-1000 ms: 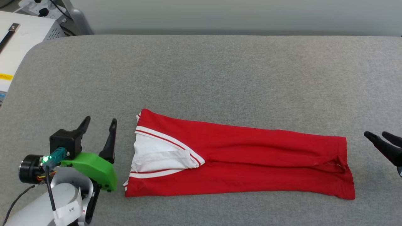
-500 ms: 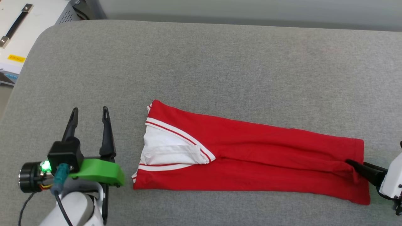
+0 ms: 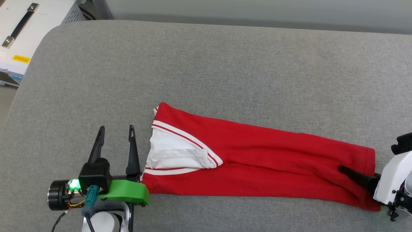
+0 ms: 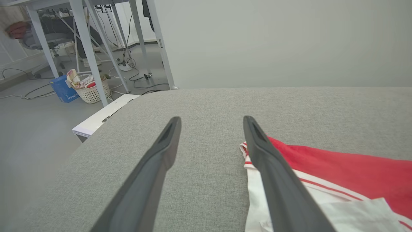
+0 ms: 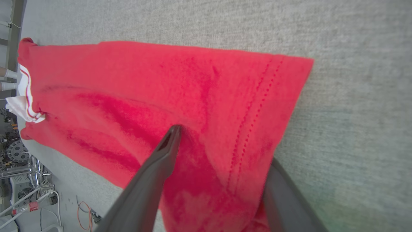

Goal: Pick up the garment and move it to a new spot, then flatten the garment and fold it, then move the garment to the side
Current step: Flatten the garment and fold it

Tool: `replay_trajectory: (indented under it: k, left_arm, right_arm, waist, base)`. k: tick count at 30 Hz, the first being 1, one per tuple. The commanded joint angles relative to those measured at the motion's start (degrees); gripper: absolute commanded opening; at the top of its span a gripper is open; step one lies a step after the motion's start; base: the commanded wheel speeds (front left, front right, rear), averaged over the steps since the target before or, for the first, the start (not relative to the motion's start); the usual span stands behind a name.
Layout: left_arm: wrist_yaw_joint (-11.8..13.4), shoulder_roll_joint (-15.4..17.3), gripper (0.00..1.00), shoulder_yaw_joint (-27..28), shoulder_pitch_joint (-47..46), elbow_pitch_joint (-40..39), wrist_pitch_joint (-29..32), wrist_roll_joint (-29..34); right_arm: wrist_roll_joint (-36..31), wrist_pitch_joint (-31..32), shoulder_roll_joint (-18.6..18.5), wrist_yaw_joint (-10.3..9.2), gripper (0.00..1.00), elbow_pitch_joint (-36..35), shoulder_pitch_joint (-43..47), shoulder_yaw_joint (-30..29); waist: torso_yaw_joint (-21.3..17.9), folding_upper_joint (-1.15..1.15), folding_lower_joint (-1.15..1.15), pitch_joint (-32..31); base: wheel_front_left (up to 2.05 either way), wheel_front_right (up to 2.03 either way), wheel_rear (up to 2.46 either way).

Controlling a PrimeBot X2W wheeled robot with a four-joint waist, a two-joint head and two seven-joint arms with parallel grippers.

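garment [image 3: 273, 161] was soft matt cloth | tabletop [image 3: 225, 71] was coarse woven fabric | left hand [image 3: 117, 127] looked matt dark plastic

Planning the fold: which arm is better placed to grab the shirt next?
Right, probably: the right tool, open, straddles the hem end of the shirt, one finger on the cloth, the other at its edge. The left tool, also open, stands beside the sleeve end, no cloth between its fingers.

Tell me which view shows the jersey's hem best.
Right wrist view: the hem is close, its double stitching plain, between the open right claw's fingers. Head view shows it small at the jersey's right end; left wrist view shows the sleeve end.
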Motion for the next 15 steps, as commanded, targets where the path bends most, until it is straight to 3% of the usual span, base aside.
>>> replay_trajectory:
  k: [1,9,15]
  left_arm:
    - [-1.1,-1.0,1.00,1.1,0.9,0.3,-0.3,1.1]
    - [-6.0,-4.7,1.00,6.7,3.1,1.2,-0.3,6.2]
    - [-8.9,-6.5,1.00,8.7,4.7,1.4,-0.3,8.9]
  right_arm:
    - [-0.5,-0.1,1.7,-0.03,0.00,0.8,0.9,1.9]
    - [1.5,-4.3,-1.3,-0.03,0.00,1.8,0.8,0.0]
    - [1.0,-5.3,-7.7,-0.03,0.00,2.9,2.0,-2.3]
  waist:
    - [0.1,0.00,0.00,-0.1]
    - [-0.3,0.00,0.00,-1.9]
    - [-0.3,0.00,0.00,-3.6]
  base:
    - [0.00,0.00,0.00]
    - [0.00,0.00,0.00]
    - [0.00,0.00,0.00]
